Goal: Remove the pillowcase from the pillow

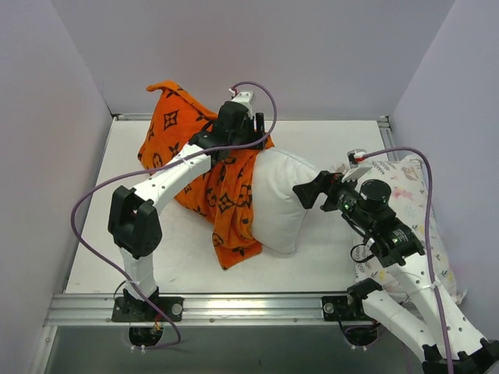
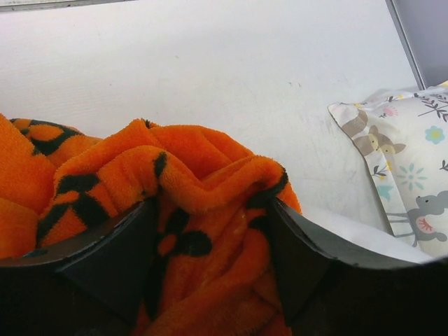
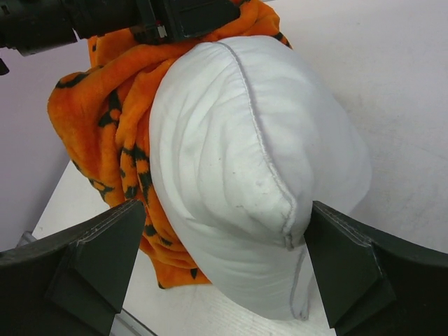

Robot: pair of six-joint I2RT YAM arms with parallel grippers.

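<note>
The orange pillowcase [image 1: 226, 195] with black motifs is bunched over the left half of the white pillow [image 1: 282, 201], whose right end is bare. My left gripper [image 1: 234, 144] is above it at the back, partly open around a fold of the pillowcase [image 2: 189, 168] that fills the gap between its fingers [image 2: 112, 259]. My right gripper [image 1: 316, 187] is open at the pillow's bare end. In the right wrist view the pillow [image 3: 245, 140] bulges between the spread fingers [image 3: 98, 266], with the pillowcase [image 3: 105, 105] behind it.
A smaller animal-print pillow [image 1: 405, 195] lies at the right edge under my right arm; it also shows in the left wrist view [image 2: 413, 175]. Walls close in the table at the back and both sides. A metal rail [image 1: 234, 308] runs along the front edge.
</note>
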